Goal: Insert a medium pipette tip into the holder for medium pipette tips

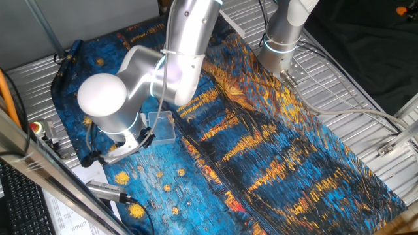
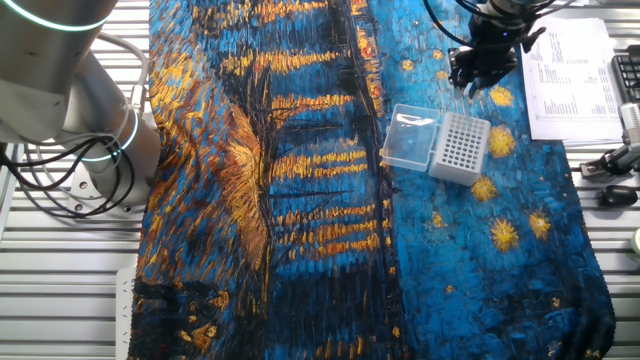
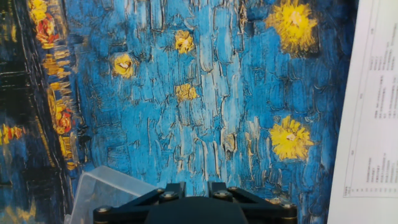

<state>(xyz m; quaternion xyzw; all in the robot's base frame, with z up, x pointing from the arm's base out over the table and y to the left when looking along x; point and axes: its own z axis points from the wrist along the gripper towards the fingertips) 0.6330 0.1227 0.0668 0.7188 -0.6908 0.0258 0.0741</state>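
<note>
The holder for medium pipette tips is a small white block with a grid of dark holes, standing on the blue painted cloth. A clear plastic box touches its left side. My black gripper hangs just above and behind the holder, pointing down. Its fingertips are nearly closed, with a small gap between them. The medium pipette tip cannot be made out in any view. In the hand view the gripper's two fingers show at the bottom edge, with a corner of the clear box beside them. The arm hides the holder in the first fixed view.
A printed paper sheet lies right of the cloth, seen also in the hand view as the paper sheet. Metal tools lie near the right edge. My arm's base stands at the left. Cables run over the slatted table.
</note>
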